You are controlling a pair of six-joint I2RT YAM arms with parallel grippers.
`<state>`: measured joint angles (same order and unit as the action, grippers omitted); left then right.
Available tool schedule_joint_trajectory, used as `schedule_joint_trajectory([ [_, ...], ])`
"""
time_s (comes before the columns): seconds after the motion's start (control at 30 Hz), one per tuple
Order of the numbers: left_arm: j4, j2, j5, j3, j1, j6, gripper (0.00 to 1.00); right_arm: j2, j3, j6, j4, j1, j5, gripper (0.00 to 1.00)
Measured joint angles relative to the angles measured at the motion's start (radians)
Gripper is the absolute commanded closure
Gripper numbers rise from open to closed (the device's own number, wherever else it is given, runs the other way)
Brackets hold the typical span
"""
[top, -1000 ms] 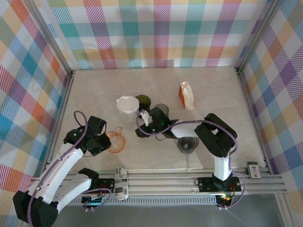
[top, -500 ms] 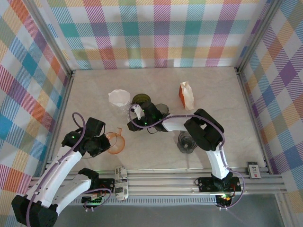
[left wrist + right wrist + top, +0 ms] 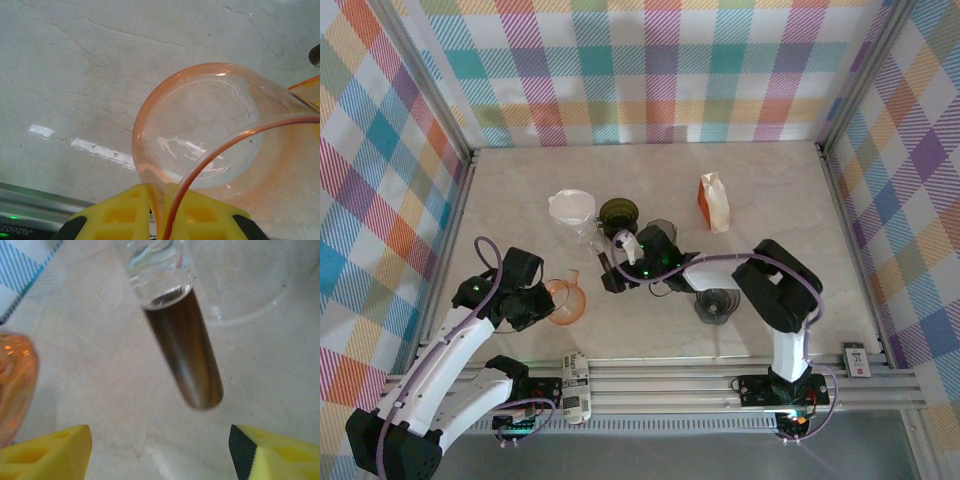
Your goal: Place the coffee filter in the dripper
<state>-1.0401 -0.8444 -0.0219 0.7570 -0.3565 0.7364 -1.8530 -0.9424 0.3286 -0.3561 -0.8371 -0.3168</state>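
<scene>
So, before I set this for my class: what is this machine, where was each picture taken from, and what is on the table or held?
These are two robot arms bolted at the table's near edge. Each ends in a two-finger pincer. The overhead picture looks down from above and behind them. The other two come from a small camera on each wrist, so you see that arm's own yellow fingers. The left pincer is shut on the rim of a clear orange jug. The right pincer is open and grips nothing. On the marble table are a white paper filter, a dark green cup and an orange-and-white bag.
</scene>
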Motion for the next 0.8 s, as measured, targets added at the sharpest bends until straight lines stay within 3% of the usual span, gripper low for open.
schedule_joint_trajectory([
  [0.17,0.020,-0.020,0.010,0.001,-0.048,0.010,0.88,0.201,0.166,0.042,-0.034,0.000,0.029,0.23],
  [0.33,0.079,-0.108,0.043,0.021,-0.214,0.050,0.88,0.421,0.263,0.056,0.011,0.000,0.100,0.21],
  [0.53,0.176,-0.317,0.095,0.099,-0.412,0.088,0.88,0.716,0.319,0.056,0.193,0.000,0.265,0.14],
  [0.8,0.277,-0.562,0.114,0.206,-0.544,0.089,0.88,0.973,0.347,0.070,0.463,0.000,0.478,0.12],
])
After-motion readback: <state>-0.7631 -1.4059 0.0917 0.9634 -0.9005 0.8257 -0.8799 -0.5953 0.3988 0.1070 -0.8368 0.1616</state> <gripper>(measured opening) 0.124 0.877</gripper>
